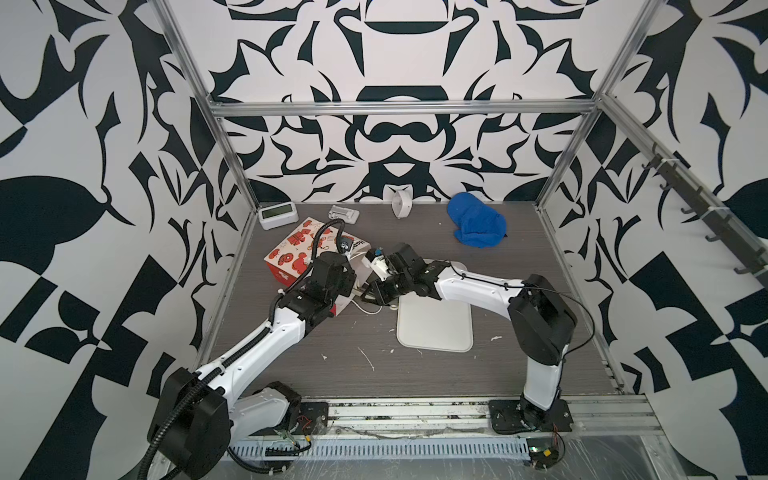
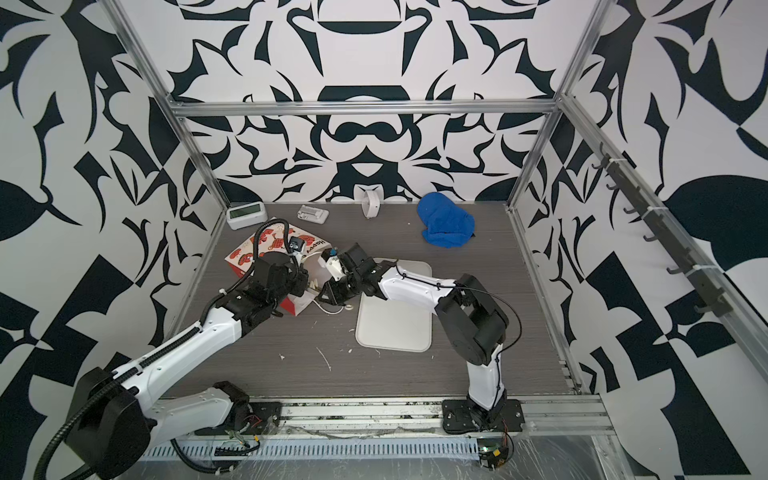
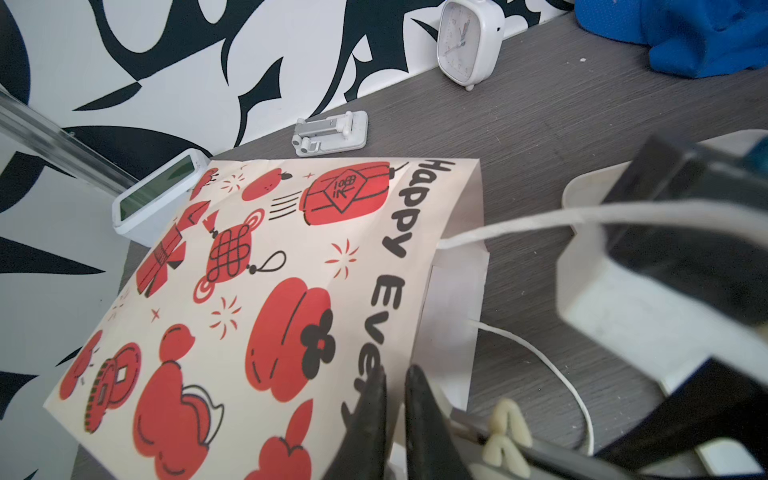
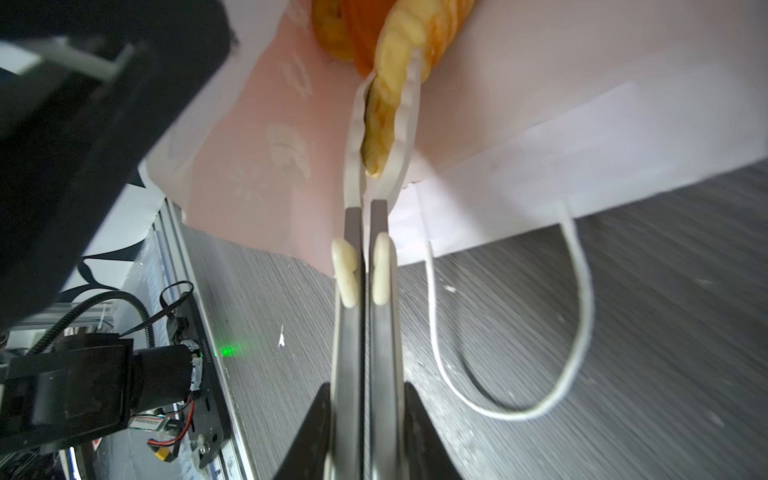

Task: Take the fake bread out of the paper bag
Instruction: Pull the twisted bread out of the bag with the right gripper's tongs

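Grey tabletop (image 1: 415, 374), patterned walls (image 1: 124, 124): left pincer (image 3: 395, 374) pinches paper bag (image 3: 270, 257), right pincer (image 4: 388, 79) clamps fake bread (image 4: 376, 137).

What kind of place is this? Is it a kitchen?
Probably a robot test booth, not a kitchen: a left arm and a right arm are bolted to a metal rail, and an aluminium frame with patterned walls boxes in the table.

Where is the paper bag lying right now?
In both top views the paper bag lies on its side at the left rear of the table, beside the digital clock, its open end toward the white tray.
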Robot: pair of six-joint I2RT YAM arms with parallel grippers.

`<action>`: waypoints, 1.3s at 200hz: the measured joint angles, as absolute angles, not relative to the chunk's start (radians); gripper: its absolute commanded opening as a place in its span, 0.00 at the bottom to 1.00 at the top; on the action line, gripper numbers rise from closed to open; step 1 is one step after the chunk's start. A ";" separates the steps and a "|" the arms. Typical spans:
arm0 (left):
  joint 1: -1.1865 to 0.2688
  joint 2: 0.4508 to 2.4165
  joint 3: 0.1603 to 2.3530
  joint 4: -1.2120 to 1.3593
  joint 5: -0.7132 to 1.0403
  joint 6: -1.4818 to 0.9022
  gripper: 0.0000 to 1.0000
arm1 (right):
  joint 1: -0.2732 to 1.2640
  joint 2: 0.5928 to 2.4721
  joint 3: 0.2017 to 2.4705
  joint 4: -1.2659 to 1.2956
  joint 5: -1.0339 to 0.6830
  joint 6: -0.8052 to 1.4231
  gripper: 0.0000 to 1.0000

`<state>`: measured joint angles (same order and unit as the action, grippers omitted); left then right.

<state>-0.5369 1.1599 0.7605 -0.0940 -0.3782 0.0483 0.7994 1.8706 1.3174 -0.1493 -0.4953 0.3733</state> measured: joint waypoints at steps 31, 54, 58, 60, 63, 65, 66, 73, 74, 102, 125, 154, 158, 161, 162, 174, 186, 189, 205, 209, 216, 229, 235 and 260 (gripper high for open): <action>-0.537 1.160 0.760 -0.094 -0.380 0.048 0.14 | 0.781 1.834 1.275 -0.165 -0.485 0.360 0.05; -0.537 1.160 0.760 -0.093 -0.381 0.048 0.14 | 0.768 1.800 1.232 -0.177 -0.482 0.358 0.05; -0.537 1.160 0.760 -0.093 -0.381 0.048 0.14 | 0.766 1.791 1.223 -0.177 -0.480 0.358 0.05; -0.537 1.160 0.760 -0.093 -0.381 0.048 0.14 | 0.765 1.787 1.219 -0.177 -0.480 0.358 0.05; -0.537 1.160 0.760 -0.093 -0.381 0.048 0.14 | 0.764 1.781 1.213 -0.177 -0.479 0.358 0.05; -0.537 1.160 0.760 -0.093 -0.381 0.048 0.14 | 0.762 1.776 1.209 -0.177 -0.479 0.358 0.05; -0.537 1.160 0.760 -0.093 -0.381 0.048 0.14 | 0.761 1.773 1.206 -0.177 -0.478 0.358 0.05; -0.537 1.160 0.760 -0.091 -0.381 0.048 0.14 | 0.758 1.757 1.193 -0.179 -0.477 0.358 0.05; -0.537 1.160 0.760 -0.091 -0.381 0.048 0.14 | 0.758 1.755 1.191 -0.180 -0.477 0.358 0.05; -0.537 1.160 0.760 -0.083 -0.389 0.047 0.14 | 0.746 1.668 1.143 -0.201 -0.465 0.346 0.05; -0.537 1.161 0.759 -0.070 -0.398 0.042 0.14 | 0.739 1.592 1.116 -0.236 -0.459 0.324 0.05; -0.537 1.172 0.759 -0.054 -0.410 0.039 0.14 | 0.735 1.506 1.095 -0.307 -0.454 0.286 0.05; -0.537 1.174 0.759 -0.051 -0.411 0.038 0.14 | 0.735 1.494 1.091 -0.318 -0.452 0.281 0.05; -0.537 1.176 0.759 -0.049 -0.412 0.037 0.14 | 0.735 1.483 1.087 -0.330 -0.451 0.276 0.05; -0.537 1.178 0.759 -0.048 -0.412 0.037 0.14 | 0.735 1.480 1.087 -0.333 -0.451 0.275 0.05; -0.537 1.188 0.759 -0.041 -0.419 0.034 0.14 | 0.735 1.433 1.069 -0.377 -0.444 0.258 0.05; -0.537 1.203 0.759 -0.034 -0.426 0.030 0.14 | 0.735 1.382 1.053 -0.431 -0.430 0.242 0.05; -0.537 1.206 0.759 -0.033 -0.427 0.029 0.14 | 0.735 1.369 1.051 -0.445 -0.426 0.239 0.05; -0.537 1.224 0.759 -0.019 -0.431 0.024 0.14 | 0.735 1.298 1.041 -0.530 -0.393 0.223 0.05; -0.537 1.228 0.759 -0.017 -0.431 0.023 0.14 | 0.735 1.283 1.040 -0.548 -0.384 0.220 0.05; -0.537 1.236 0.760 -0.014 -0.432 0.022 0.13 | 0.735 1.249 1.039 -0.584 -0.362 0.215 0.05; -0.537 1.252 0.762 -0.004 -0.433 0.018 0.13 | 0.735 1.186 1.038 -0.651 -0.316 0.211 0.04; -0.537 1.257 0.763 0.001 -0.432 0.016 0.13 | 0.735 1.156 1.038 -0.680 -0.292 0.210 0.04; -0.536 1.264 0.763 0.015 -0.431 0.009 0.13 | 0.735 1.056 1.050 -0.802 -0.189 0.211 0.04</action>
